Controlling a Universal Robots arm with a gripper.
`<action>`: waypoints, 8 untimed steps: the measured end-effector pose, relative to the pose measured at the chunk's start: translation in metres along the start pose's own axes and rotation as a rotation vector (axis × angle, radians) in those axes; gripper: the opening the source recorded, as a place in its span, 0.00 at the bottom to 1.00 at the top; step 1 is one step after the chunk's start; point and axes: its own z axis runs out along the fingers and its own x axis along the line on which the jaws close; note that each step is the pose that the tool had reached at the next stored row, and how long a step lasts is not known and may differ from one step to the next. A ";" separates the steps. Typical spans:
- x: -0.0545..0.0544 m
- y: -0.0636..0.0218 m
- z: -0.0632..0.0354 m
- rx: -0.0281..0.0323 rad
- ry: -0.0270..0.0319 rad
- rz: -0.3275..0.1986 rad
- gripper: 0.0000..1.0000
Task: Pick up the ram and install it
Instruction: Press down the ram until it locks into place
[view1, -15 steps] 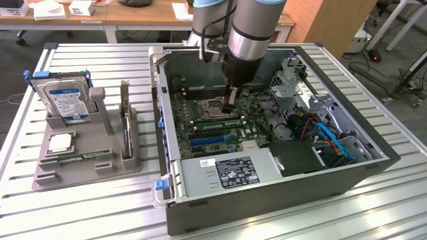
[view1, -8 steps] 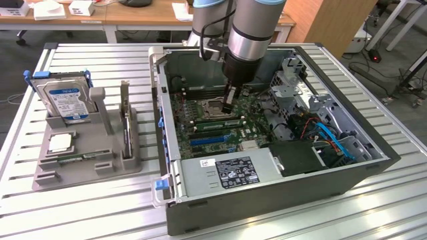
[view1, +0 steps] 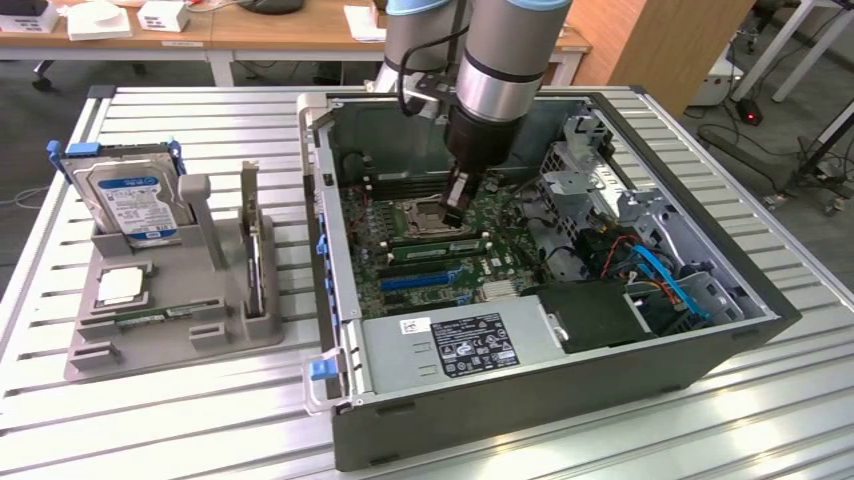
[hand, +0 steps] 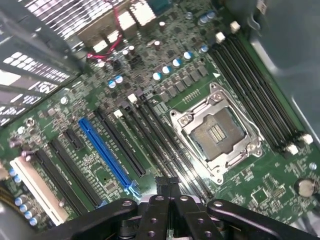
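1 claw (view1: 458, 215) low inside the computer case (view1: 747, 330), fingers fully closed on nothing, by the memory slots (hand: 165, 145). Judgement: keep any stick square, press evenly.

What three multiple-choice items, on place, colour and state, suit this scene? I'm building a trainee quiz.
1. Where is the claw? A. Over the grey holder. B. Inside the open black computer case, above the green motherboard. C. Beyond the table.
2. What colour is the silver hard drive's label? A. Red. B. Blue. C. Yellow.
3. How do the claw's fingers stand? A. Shut. B. Wide open. C. Clamped on the hard drive.
Answers: 1 B, the arm reaches down into the case; 2 B, the label is blue; 3 A, the fingertips meet in the wrist view.
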 end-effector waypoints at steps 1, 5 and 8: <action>0.000 0.0000 0.0000 0.0003 -0.0005 0.014 0.09; 0.000 0.0000 0.0003 0.0017 -0.0028 0.071 0.09; 0.000 0.0000 0.0005 0.0026 -0.0043 0.111 0.09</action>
